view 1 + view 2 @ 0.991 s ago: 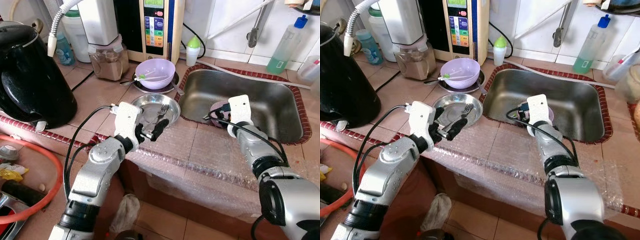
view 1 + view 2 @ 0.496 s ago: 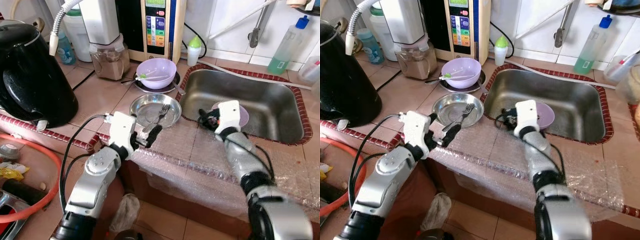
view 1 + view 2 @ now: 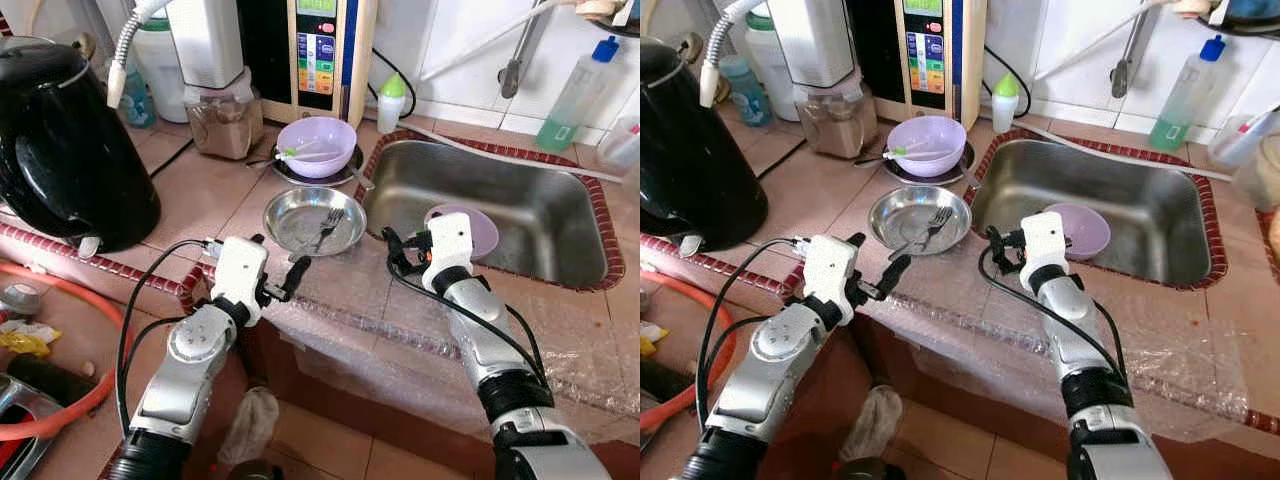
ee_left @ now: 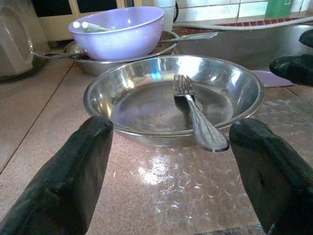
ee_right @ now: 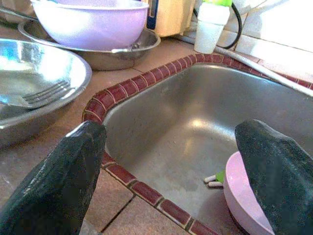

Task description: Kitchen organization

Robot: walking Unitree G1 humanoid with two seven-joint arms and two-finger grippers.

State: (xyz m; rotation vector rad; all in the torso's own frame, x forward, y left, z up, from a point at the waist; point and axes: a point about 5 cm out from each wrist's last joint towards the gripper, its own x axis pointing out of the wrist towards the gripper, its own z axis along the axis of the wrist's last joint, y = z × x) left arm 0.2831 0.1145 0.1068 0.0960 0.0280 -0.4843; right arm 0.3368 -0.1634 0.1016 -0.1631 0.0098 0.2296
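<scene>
Hovering at lower centre over the bubble-wrapped counter edge, the left gripper (image 3: 277,290) had its fingers spread, empty, before the steel dish (image 3: 290,222) holding a fork (image 3: 326,227). Right gripper (image 3: 397,262), likewise spread, sat mid-frame at the sink (image 3: 540,230) rim, pink bowl (image 3: 476,224) beyond.

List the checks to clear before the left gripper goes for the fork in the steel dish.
1. Left gripper open: ok, jaws spread wide.
2. Left gripper empty: ok.
3. Fork reachable: ok, its handle overhangs the steel dish rim toward the gripper.
4. Gripper lined up with the fork: ok, the handle lies ahead of the open jaws.
5. Right gripper out of the way: ok, open over the sink edge.
6. Purple bowl clear of the dish: ok, behind it.
</scene>
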